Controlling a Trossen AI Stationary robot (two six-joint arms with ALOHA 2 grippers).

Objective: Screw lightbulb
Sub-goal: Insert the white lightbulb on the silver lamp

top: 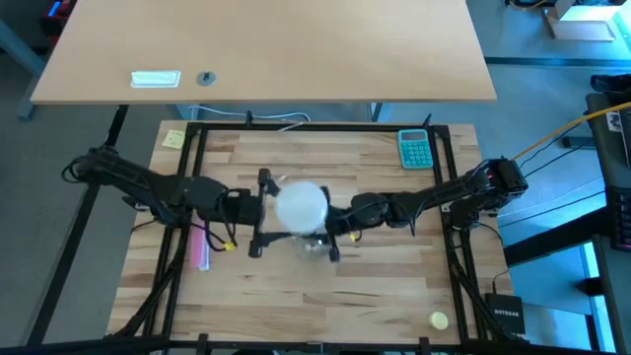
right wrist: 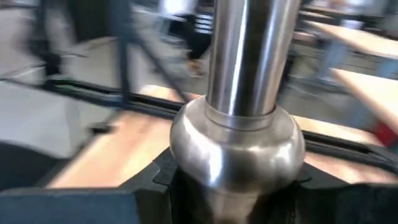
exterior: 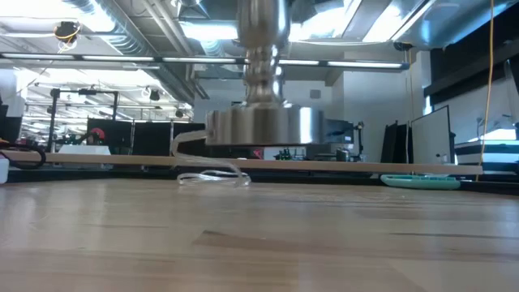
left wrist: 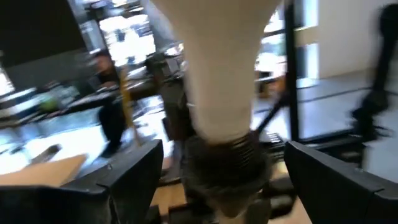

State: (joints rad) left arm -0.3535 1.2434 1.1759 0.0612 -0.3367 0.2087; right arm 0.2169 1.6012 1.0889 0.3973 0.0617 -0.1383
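Butcher-block table with both arms meeting at its centre, left arm from the left, right arm from the right. Largest task item is the silvery socket stand: low view shows its round base lifted clear of the tabletop, stem rising out of frame, a clear cord trailing behind it. Right gripper is clamped around the stand's bulged collar, fingers wrapping both sides, so the right arm carries and steadies the stand. The lightbulb sits directly above the stand at table centre, its white globe hiding the socket from above. In the left wrist view the bulb's neck narrows to threaded base, which meets the dark socket top; how deep the threads have gone cannot be told. Left gripper has fingers spread wide on either side of the neck, not touching it. Key relation: bulb's long axis looks vertical and in line with the stem, lying squarely between the left fingers, so the left arm is the nearer one to close on it and twist, probably while the right holds firm. Teal calculator lies well apart toward the back right.
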